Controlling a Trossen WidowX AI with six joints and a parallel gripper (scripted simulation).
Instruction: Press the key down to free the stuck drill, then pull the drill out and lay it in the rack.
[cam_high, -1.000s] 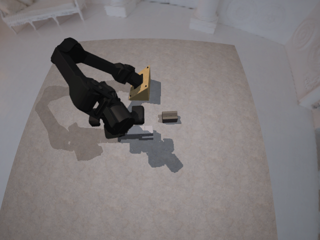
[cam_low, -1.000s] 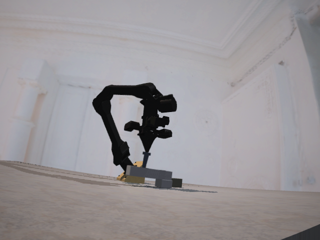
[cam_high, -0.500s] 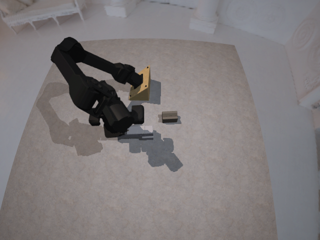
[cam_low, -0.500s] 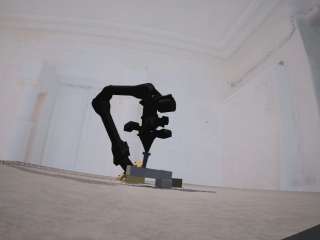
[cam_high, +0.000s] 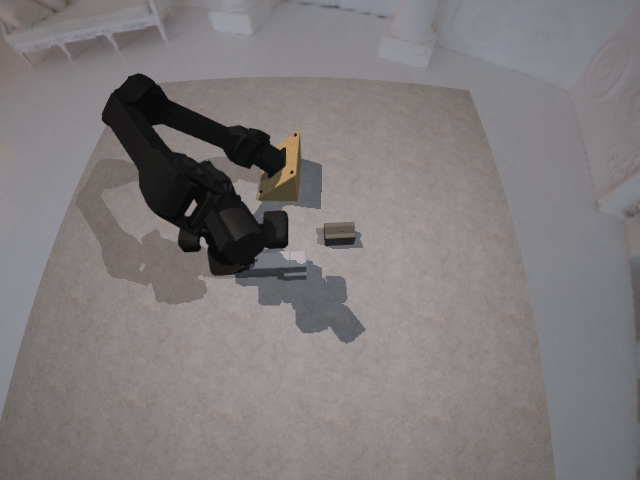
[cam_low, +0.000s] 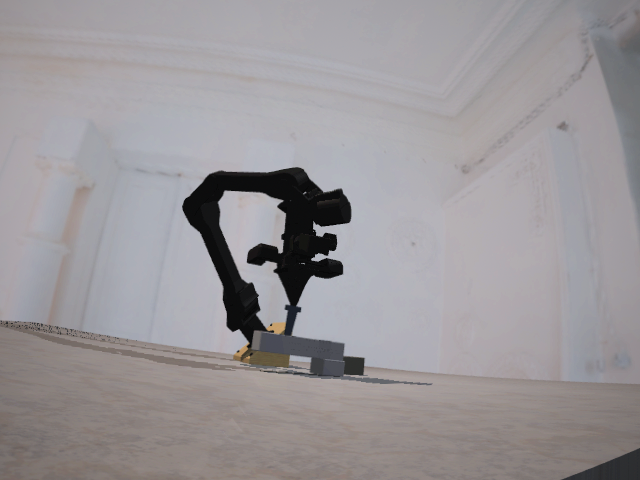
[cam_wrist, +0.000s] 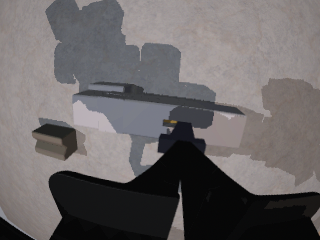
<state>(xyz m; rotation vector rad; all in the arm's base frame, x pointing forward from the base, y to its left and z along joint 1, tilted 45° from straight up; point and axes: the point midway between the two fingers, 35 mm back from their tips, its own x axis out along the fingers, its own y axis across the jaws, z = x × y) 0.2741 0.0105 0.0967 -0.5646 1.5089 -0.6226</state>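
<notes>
My gripper (cam_low: 294, 303) (cam_wrist: 182, 147) is shut and empty, pointing down, its tips at the head of the dark blue key; touching or just above, I cannot tell. The key (cam_low: 291, 322) (cam_wrist: 183, 132) stands upright with its lower end at the grey holder. The holder (cam_high: 296, 255) (cam_low: 310, 346) (cam_wrist: 135, 117) is a long bar raised on a block. A small yellow piece (cam_wrist: 171, 121) shows beside the key; I cannot tell if it is part of the drill. The drill is otherwise not made out. The brown grooved rack (cam_high: 339, 233) (cam_low: 354, 365) (cam_wrist: 56, 142) looks empty.
The yellow wedge base (cam_high: 292, 155) (cam_low: 266, 358) carries the arm, behind the holder. The arm hides part of the holder in the top view. The rack stands apart from the holder, near its block-supported end. Arm shadows fall around the holder.
</notes>
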